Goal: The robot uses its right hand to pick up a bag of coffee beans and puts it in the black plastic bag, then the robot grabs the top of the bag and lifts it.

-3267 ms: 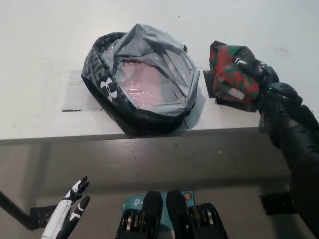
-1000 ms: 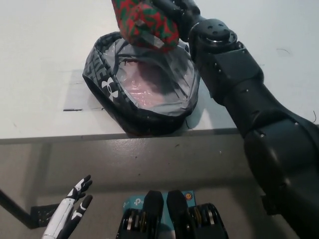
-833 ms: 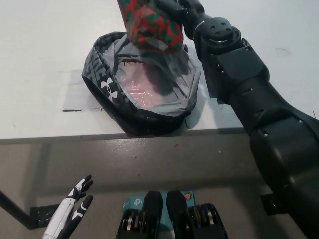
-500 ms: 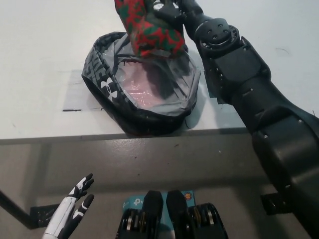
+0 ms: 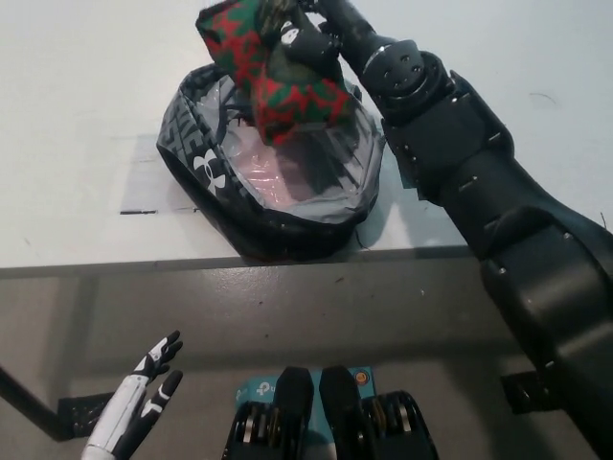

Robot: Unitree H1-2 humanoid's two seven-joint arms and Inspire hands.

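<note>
White fingers spread apart and holding nothing, the robot's left hand (image 5: pixel 144 398) rests at the lower left of the head view, below the level of the tabletop (image 5: pixel 77 115) and well clear of everything on it. The pale tabletop runs wide and bare to the left of the bag, marked only by a short dark line (image 5: pixel 137 212) near its front edge, which crosses the frame just below the bag. The black plastic bag (image 5: pixel 278 168) sits close to that front edge, its mouth gaping upward, a grey patterned band with a white logo along its left wall and a shiny, pinkish lining showing inside. Above the far rim of the opening hangs the bag of coffee beans (image 5: pixel 273 67), red and green in a zigzag print, tilted and off the tabletop, its lower end over the bag's mouth. The black right hand (image 5: pixel 306 43) is closed on the coffee bag's upper right side, fingers wrapped on it. The right arm (image 5: pixel 479 201) slants in from the lower right, passing just beside the bag's right rim and covering much of the tabletop on that side; a strip of bare surface shows beyond it at the far right.
</note>
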